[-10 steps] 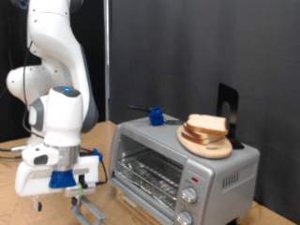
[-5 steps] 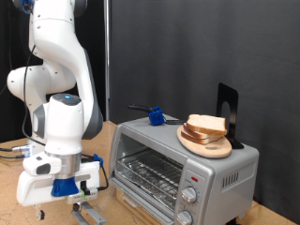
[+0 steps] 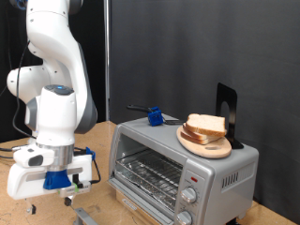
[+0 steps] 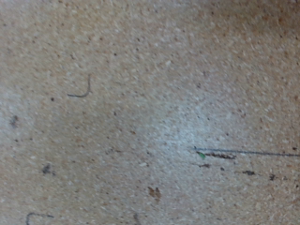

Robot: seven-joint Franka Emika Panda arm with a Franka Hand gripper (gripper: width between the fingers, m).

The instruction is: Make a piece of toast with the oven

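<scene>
White robot arm low beside the silver-grey toaster oven (image 3: 183, 167), bread untouched on top.

Exterior view: a stack of pale, tan-crusted slices of bread (image 3: 207, 125) lies on a round wooden plate (image 3: 206, 144) atop the oven, whose glass door hangs open over the wire rack. The gripper (image 3: 52, 194) hangs low, well apart from the oven on its door side; its fingers are spread apart. Wrist view: only blurred, speckled beige tabletop (image 4: 150, 112), no fingers visible.
</scene>
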